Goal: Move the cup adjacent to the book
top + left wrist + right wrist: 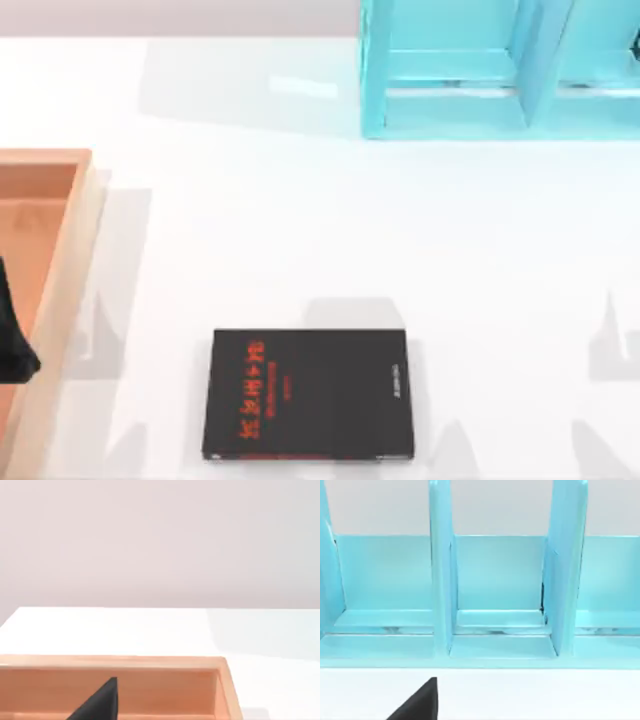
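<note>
The left hand (12,345) is seen over one wooden tray (60,270) at the tabletop's (300,230) left; its opening cannot be told. One book (310,395) lies flat near the front edge. One turquoise rack (480,70) stands behind.

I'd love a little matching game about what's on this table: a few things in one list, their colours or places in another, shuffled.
Things:
1. book
2. tray
3. rack
4. left pincer

Descriptions:
A. pale blue, with upright dividers, at the table's far edge
B. black cover with red characters, lying flat near the front edge
C. dark shape over the tray at the table's left
D. orange-brown wood, at the table's left edge

Pairs: 1-B, 2-D, 3-A, 4-C
</note>
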Motion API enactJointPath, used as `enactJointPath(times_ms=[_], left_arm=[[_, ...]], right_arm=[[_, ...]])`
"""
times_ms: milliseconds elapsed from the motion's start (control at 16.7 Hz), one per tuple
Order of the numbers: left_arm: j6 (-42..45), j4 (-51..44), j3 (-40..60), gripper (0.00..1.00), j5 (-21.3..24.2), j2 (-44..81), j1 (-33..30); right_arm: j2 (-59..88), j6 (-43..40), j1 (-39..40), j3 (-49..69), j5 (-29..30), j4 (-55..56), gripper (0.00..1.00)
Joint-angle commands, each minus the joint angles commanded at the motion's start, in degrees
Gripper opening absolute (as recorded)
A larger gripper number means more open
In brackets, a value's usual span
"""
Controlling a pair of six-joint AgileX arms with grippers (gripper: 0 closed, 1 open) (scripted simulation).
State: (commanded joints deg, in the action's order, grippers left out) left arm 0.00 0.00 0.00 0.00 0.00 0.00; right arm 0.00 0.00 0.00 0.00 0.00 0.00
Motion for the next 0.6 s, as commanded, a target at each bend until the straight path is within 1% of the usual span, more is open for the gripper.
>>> enactJointPath(times_ms=[180, 300, 420, 600], left_arm=[[0.0, 0.0, 0.0, 1.0, 0.0, 0.0, 0.0], [0.0, 0.0, 0.0, 1.0, 0.0, 0.0, 0.0], [0.0, 0.0, 0.0, 1.0, 0.0, 0.0, 0.0], [0.0, 0.0, 0.0, 1.0, 0.0, 0.0, 0.0]], right_arm=[[0.57, -0.55, 0.13, 0.53, -0.2, -0.48, 1.0], [3.48, -3.47, 0.19, 3.21, -0.61, -2.84, 1.0], [8.76, -8.76, -0.51, 8.04, -0.53, -6.88, 1.0], [20.96, -20.93, -2.41, 18.64, 0.29, -15.55, 1.0]])
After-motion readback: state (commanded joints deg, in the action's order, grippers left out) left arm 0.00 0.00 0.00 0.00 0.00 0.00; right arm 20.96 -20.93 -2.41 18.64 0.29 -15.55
